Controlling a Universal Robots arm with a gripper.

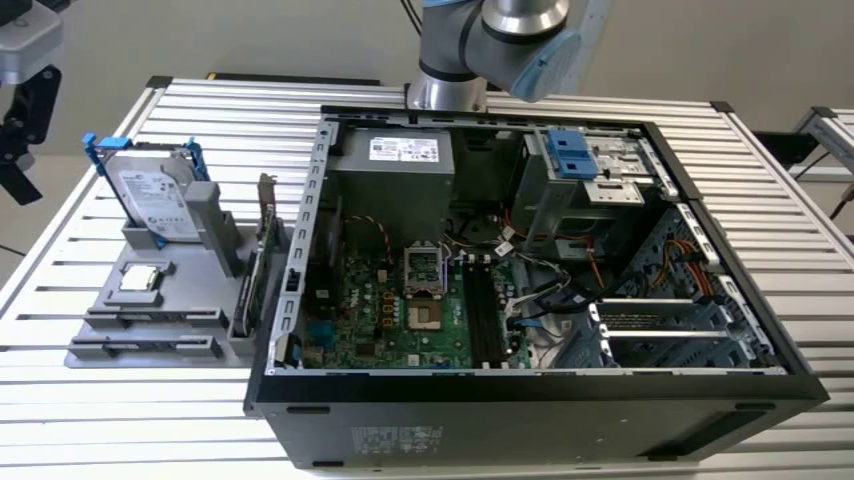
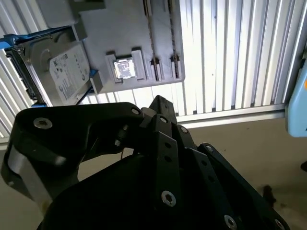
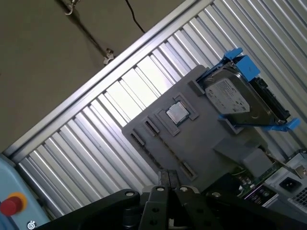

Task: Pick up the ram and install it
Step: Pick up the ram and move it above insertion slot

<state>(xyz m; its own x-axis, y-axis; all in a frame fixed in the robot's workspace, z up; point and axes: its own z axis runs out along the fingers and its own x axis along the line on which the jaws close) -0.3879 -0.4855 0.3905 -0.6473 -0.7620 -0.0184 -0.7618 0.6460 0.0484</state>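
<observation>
While the gripper (image 3: 168, 180) hangs high near the table's edge, well apart from the grey holder (image 1: 200, 292), both wrist views look down past it onto that holder. Its fingers (image 3: 163, 182) look pressed together with nothing between them. As for the ram (image 1: 246, 292), I take it to be one of the thin strips standing on edge in the holder's two long parallel slots, past the processor chip, though it is too slim to be certain. Not installed, by my reading: the black slots (image 1: 483, 315) on the motherboard (image 1: 360, 315) look bare. Step in hand, as I judge it, is the approach for the pick. To do it well: open before descending, set the jaws across the stick's flat faces, come down square over its top edge near mid-length, and draw it straight up so it does not bind in the slot. Hazards: the card with its metal bracket stands higher, crosswise off the ends of the ram slots. The hard drive (image 1: 154, 198) in its blue frame stands at one end of the holder, and a processor chip (image 3: 177, 113) lies flat on it. Inside the open case (image 1: 534, 392), loose cables (image 1: 541, 298) crowd the slots on the exterior view's right. The arm (image 1: 461, 60) rises behind the case. A red button (image 3: 10, 205) sits off the table's edge.
</observation>
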